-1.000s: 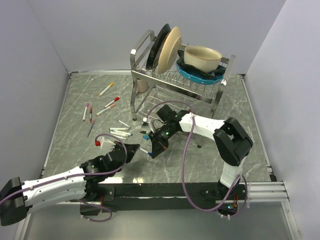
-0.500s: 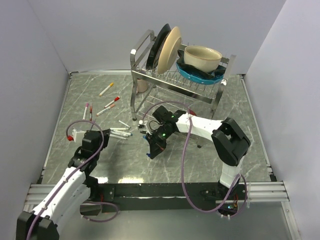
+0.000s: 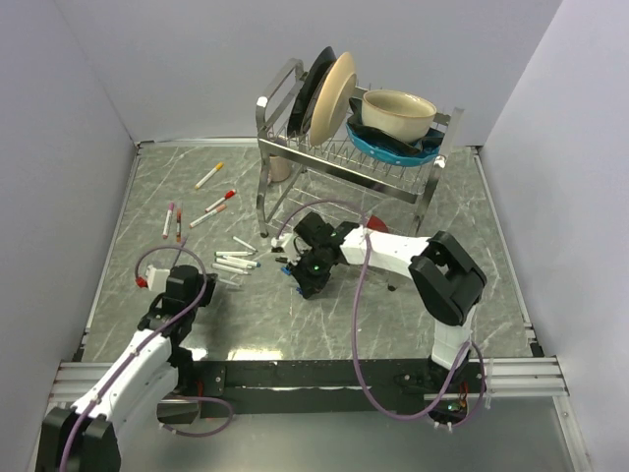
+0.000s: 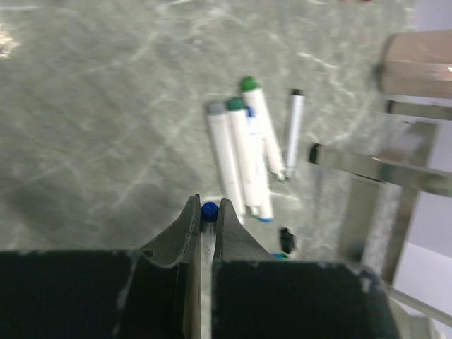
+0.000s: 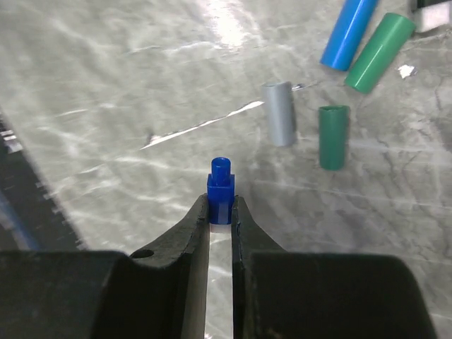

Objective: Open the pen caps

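- The table [image 3: 413,315], grey with a marble pattern, is seen whole only from the top camera. Each wrist camera gives just a small patch of it.
- The dish rack [image 3: 262,177] stands at about 12 to 1 o'clock on the table and carries upright plates [image 3: 334,93], a cream bowl [image 3: 398,113] and a blue dish [image 3: 388,146]. The left wrist camera catches several metal legs and bars, at 3 o'clock in its picture.
- A bunch of white pens [image 3: 236,261] lies near the table centre. From the top they look alike; the left wrist camera shows that their ends are green and grey.
- The left gripper [image 4: 207,212] has its fingers almost together, clamped on a blue-tipped pen [image 4: 209,210]. Only its own camera shows this grip.
- The right gripper [image 5: 220,208] pinches a blue cap [image 5: 220,185], which stands upright between the fingertips above the table. The top camera shows only a little of this cap.
- Four loose caps lie on the table at 1 to 2 o'clock from the right fingertips, and only the right wrist camera shows them clearly: a light blue cap [image 5: 349,32], a light green cap [image 5: 381,53], a grey cap [image 5: 279,113] and a dark green cap [image 5: 333,136].
- At 10 o'clock on the table, a yellow cap [image 3: 220,166] and a red cap [image 3: 230,195] sit on their pens.
- Any printing on the barrels is too small to read.
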Robot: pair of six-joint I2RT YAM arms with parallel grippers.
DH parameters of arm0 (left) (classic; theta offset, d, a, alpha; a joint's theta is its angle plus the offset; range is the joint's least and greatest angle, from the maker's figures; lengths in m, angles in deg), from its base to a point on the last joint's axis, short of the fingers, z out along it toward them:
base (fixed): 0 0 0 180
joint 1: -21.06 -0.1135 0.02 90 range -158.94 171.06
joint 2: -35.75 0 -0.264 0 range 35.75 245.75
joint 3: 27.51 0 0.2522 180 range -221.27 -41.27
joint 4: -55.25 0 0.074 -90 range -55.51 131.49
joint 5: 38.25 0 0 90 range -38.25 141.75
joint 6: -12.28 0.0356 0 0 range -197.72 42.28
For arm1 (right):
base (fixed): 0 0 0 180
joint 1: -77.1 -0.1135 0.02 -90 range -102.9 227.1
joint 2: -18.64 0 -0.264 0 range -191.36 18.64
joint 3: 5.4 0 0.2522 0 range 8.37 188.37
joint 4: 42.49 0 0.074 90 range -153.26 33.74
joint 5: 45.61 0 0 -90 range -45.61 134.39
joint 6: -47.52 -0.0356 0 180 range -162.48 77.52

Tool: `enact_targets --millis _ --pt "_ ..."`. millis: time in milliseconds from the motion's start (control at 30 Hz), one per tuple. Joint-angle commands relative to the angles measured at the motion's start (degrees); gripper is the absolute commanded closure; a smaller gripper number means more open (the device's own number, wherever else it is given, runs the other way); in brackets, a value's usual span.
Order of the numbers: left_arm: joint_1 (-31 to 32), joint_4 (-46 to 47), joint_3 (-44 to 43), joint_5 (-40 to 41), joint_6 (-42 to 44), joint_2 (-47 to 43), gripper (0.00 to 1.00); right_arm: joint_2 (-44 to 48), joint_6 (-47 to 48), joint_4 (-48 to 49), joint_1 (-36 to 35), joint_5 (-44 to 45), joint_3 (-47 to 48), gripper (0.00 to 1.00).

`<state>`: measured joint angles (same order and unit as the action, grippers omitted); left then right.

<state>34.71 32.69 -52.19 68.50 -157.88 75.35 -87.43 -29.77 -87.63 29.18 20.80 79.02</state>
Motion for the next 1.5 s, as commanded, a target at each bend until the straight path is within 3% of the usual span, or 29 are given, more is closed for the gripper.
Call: enact_targets --millis 0,167,200,367,500,767,933,1033,1200,1300,1333,1467 --pt "-1.0 2.8 -1.0 0.5 0.7 3.7 0.92 -2.3 0.7 2.4 -3.9 11.1 0.6 0.93" --pt "-1.8 2.8 -2.4 0.9 1.1 6.7 0.86 -3.2 1.4 3.2 -6.4 16.9 0.5 0.84" --pt "-2.1 2.9 -2.5 0.9 1.2 7.1 0.86 -3.2 1.4 3.4 -6.6 18.4 0.4 0.77" --pt "-3.3 3.3 -3.0 0.6 1.9 9.0 0.81 -2.3 1.6 4.1 -6.7 21.2 0.1 0.64" --pt "-4.6 3.6 -4.1 0.0 3.0 10.1 0.6 0.0 1.9 4.3 -6.7 22.5 -0.3 0.58" --pt "-5.8 1.2 -7.0 -0.2 5.0 10.2 0.43 5.4 3.3 4.0 -6.7 21.8 -1.2 0.52" --pt "-6.4 -2.0 -9.9 0.8 7.6 7.6 0.26 9.1 4.4 3.6 -6.7 21.8 -1.3 0.5" --pt "-7.4 -3.7 -13.1 0.8 10.7 7.3 0.21 11.0 5.5 2.6 -6.7 21.1 -1.2 0.5" --pt "-12.6 -1.8 -18.1 -3.3 22.5 8.3 0.01 14.6 9.7 -0.3 -6.7 16.2 -0.8 0.49" --pt "-18.8 1.1 -19.6 -10.1 30.5 11.4 0.01 17.0 11.5 -1.1 -6.7 12.4 -1.6 0.49" --pt "-20.7 3.2 -20.0 -16.2 32.6 14.5 0.01 17.5 11.7 -1.3 -6.7 11.0 -1.7 0.49" --pt "-25.2 -0.9 -28.5 -17.9 42.5 27.1 0.02 19.0 12.3 -1.8 -7.1 8.6 -1.9 0.48"
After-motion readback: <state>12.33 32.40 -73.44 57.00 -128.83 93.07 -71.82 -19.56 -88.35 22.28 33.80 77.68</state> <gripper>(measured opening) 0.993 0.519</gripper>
